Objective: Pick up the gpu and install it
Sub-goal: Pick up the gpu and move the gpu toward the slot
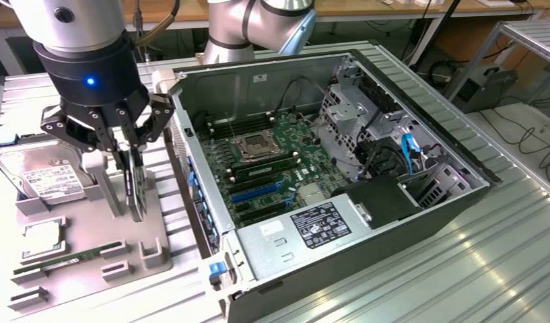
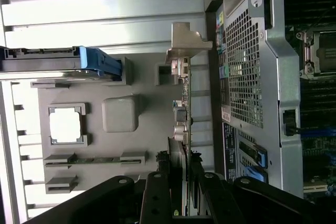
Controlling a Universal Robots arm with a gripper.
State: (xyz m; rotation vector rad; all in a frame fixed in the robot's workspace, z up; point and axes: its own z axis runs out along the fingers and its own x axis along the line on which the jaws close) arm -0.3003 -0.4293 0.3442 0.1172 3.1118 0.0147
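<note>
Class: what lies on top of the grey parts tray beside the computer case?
On the tray: a hard drive, a CPU chip and a RAM stick; the gripper holds the gpu in the air above it. The gripper covers the gpu's upper part.

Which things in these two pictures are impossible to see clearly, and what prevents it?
- gpu face: edge-on in both views; in the wrist view the gripper covers its near end.
- hard drive label: exterior view, print too small.
- motherboard: in the wrist view, cut off by the picture edge.
</note>
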